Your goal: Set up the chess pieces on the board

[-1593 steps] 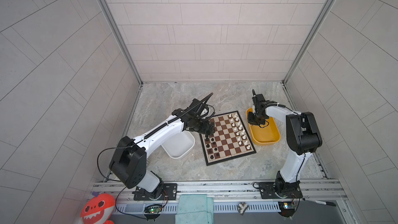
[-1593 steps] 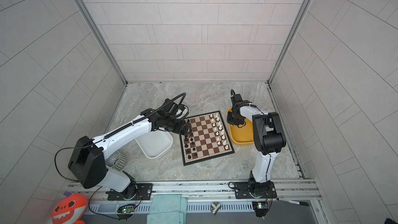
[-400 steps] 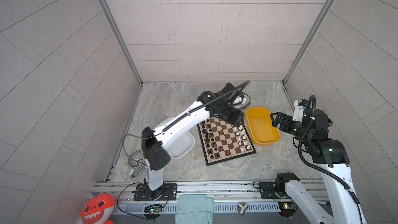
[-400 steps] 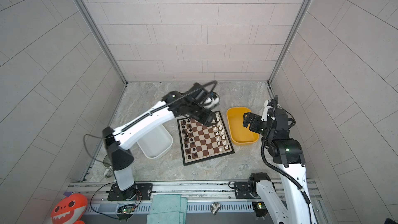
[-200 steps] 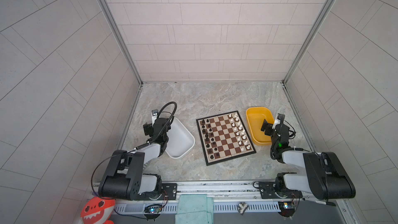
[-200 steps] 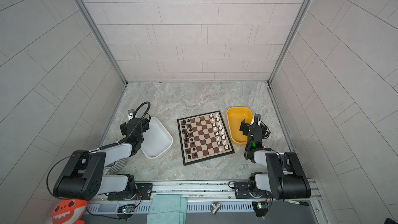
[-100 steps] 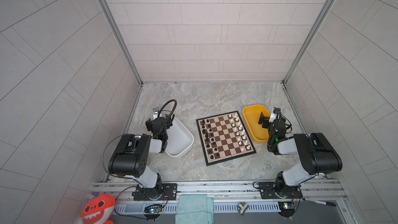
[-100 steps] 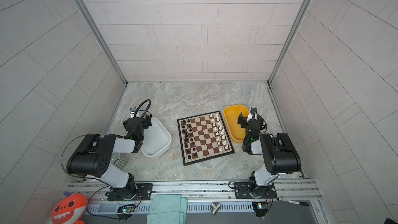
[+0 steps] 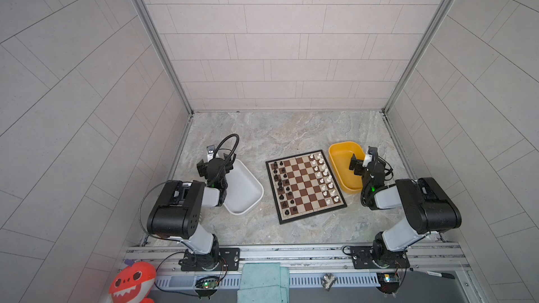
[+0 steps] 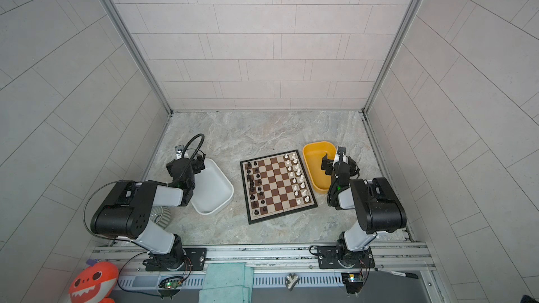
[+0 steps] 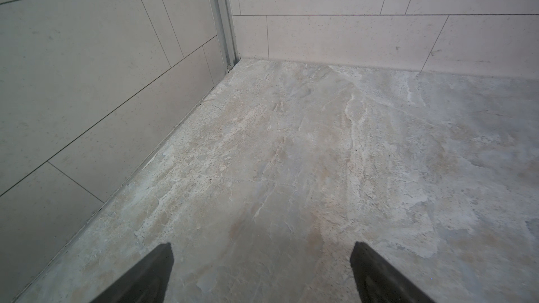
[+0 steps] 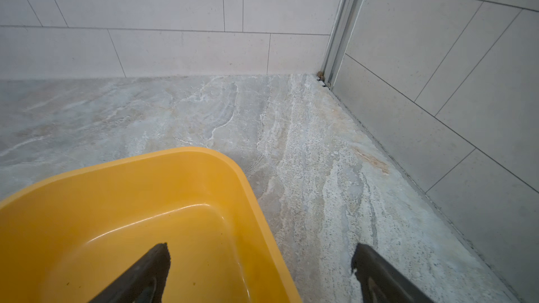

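board [image 9: 306,188]: one
white chess pieces [image 9: 336,199]: about sixteen
black chess pieces [image 9: 280,183]: about sixteen
white tub [image 9: 246,192]: one
yellow tub [image 9: 339,157]: one

A white tub [image 9: 243,190] sat just beside the left claw [image 11: 262,255]. A yellow tub [image 12: 131,199] lay under one half of the right claw [image 12: 261,255], and the grey stone tabletop [image 12: 320,170] lay under the other half. A pale tiled wall [image 11: 350,39] stood ahead of both claws. Far behind the claws, by the front rail, were a red toy monster [image 9: 131,282], a green-blue cloth [image 9: 262,281] and a black pen [image 9: 434,273].
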